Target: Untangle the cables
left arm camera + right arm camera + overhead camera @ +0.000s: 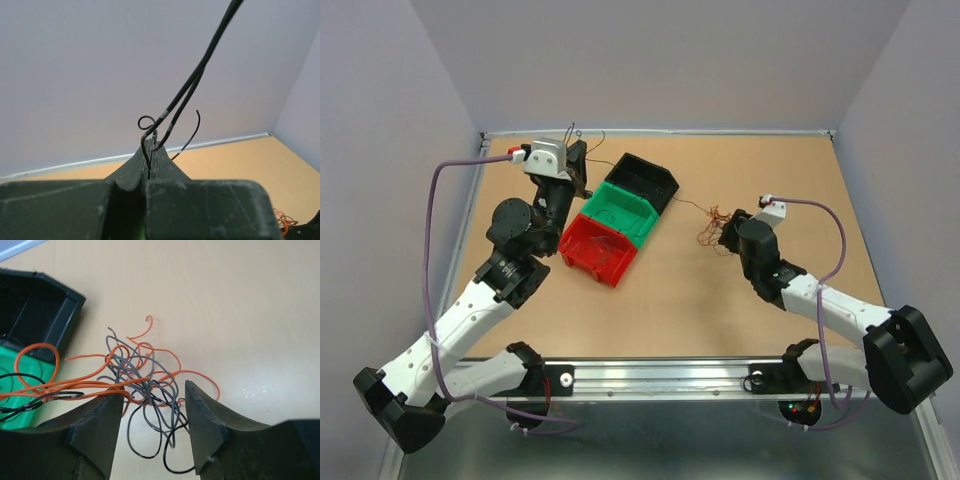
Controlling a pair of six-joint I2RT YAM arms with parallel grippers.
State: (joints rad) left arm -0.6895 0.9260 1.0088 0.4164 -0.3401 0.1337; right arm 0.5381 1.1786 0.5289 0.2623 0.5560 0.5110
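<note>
The cables (142, 367) are a loose clump of thin orange, grey and black wires lying on the tan table. My right gripper (154, 395) stands open over the clump, a finger on each side, with wire loops between them. Several orange strands and a black one run left over the green bin (12, 392). In the top view the clump (710, 222) sits just ahead of the right gripper (725, 235). My left gripper (151, 144) is raised at the back left (578, 165), shut on a thin black cable (192, 82) that curls at the fingertips and runs up out of view.
Three bins stand in a diagonal row mid-table: black (642, 180), green (620, 208) and red (598, 245). A thin wire (685, 205) stretches from the bins toward the clump. Walls close the table at the back and both sides.
</note>
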